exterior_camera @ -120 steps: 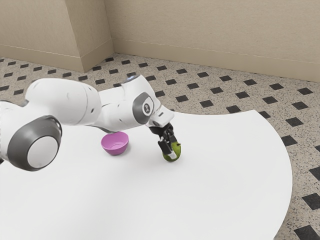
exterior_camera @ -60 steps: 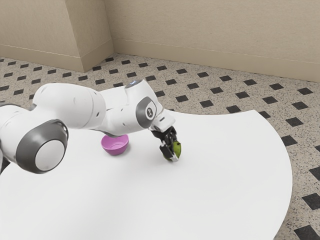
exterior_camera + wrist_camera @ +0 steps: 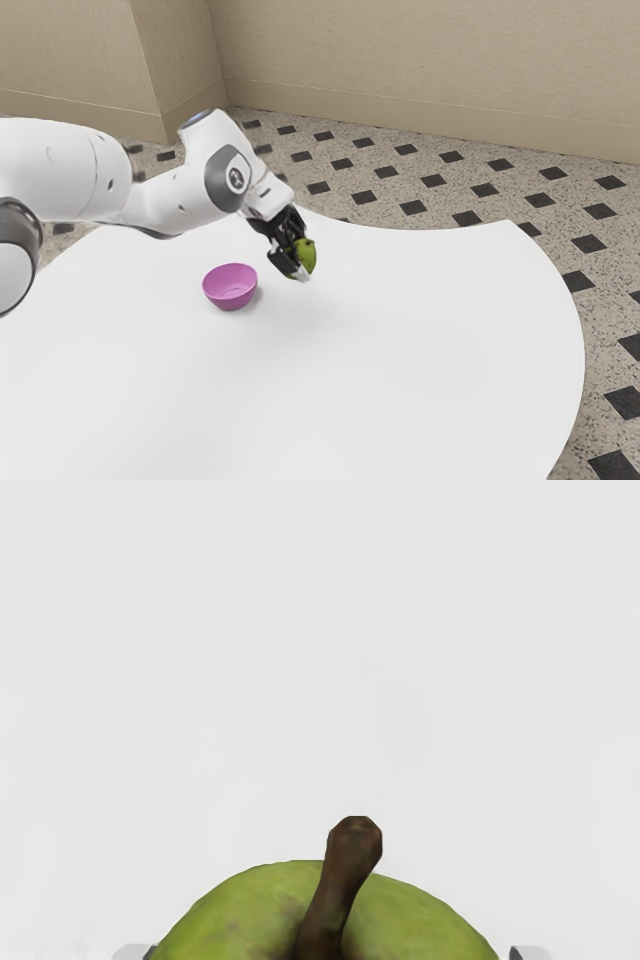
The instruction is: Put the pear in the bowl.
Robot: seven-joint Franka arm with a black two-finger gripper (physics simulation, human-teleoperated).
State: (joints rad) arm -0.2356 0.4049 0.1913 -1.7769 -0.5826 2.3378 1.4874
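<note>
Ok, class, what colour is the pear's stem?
Dark brown; it shows best in the wrist view.

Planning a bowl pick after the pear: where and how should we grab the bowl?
Likely best: pinch the bowl by its rim, straight down from above, one finger inside, one outside. It stands upright, mouth open, wall flaring outward. The end effector must release the pear first.

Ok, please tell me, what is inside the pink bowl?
In the bowl I see only its bare inner wall and floor; the pear is outside, in the end effector. The near wall covers the part just behind it, which cannot be seen.
</note>
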